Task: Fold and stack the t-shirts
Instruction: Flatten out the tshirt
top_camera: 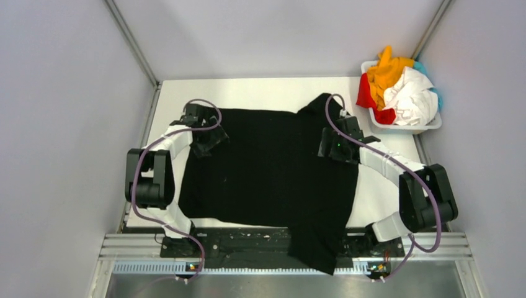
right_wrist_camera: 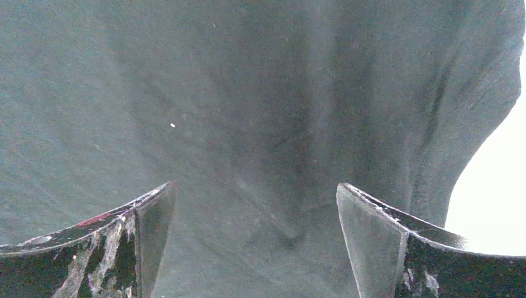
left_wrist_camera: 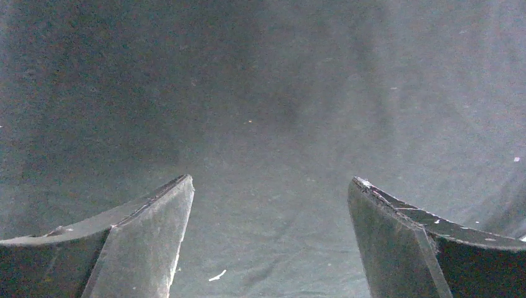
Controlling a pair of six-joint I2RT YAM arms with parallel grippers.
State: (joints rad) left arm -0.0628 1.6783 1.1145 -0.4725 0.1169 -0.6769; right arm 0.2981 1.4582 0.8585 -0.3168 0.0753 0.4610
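Note:
A large black t-shirt [top_camera: 273,167] lies spread flat across the table, with one part hanging over the near edge. My left gripper [top_camera: 208,139] is over the shirt's far left corner, open and empty; in the left wrist view only black cloth [left_wrist_camera: 267,124] shows between its fingers [left_wrist_camera: 149,242]. My right gripper [top_camera: 332,146] is over the shirt's far right part, open and empty; in the right wrist view the cloth [right_wrist_camera: 248,112] is wrinkled and its edge meets the white table [right_wrist_camera: 496,205]. Orange-yellow [top_camera: 386,71], red [top_camera: 366,93], white [top_camera: 410,99] and teal [top_camera: 422,67] t-shirts are piled in the basket.
A white plastic basket [top_camera: 414,128] stands at the far right corner of the table [top_camera: 260,93]. Grey walls close in the left, right and back. A metal rail [top_camera: 267,248] with the arm bases runs along the near edge.

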